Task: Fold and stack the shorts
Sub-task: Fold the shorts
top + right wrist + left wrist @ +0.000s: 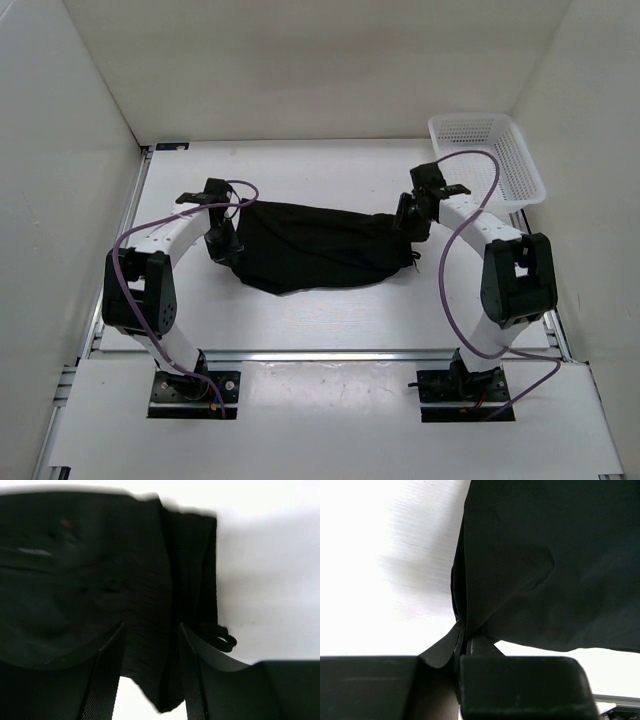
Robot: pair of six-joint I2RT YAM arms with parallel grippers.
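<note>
The black shorts [310, 250] lie between my two grippers over the middle of the table, curving toward the near side. My left gripper [222, 243] is shut on the left edge of the cloth; in the left wrist view the jaws [461, 635] pinch a thin fold of the shorts [545, 565]. My right gripper [407, 222] is part open at the right end; in the right wrist view the ribbed waistband [150, 605] fills the gap between the fingers [152, 630], and a drawstring loop [222, 637] hangs beside the right finger.
A white mesh basket [485, 160] stands at the back right corner, just behind my right arm. White walls close in the table on the left, back and right. A metal rail [320, 355] runs along the near edge.
</note>
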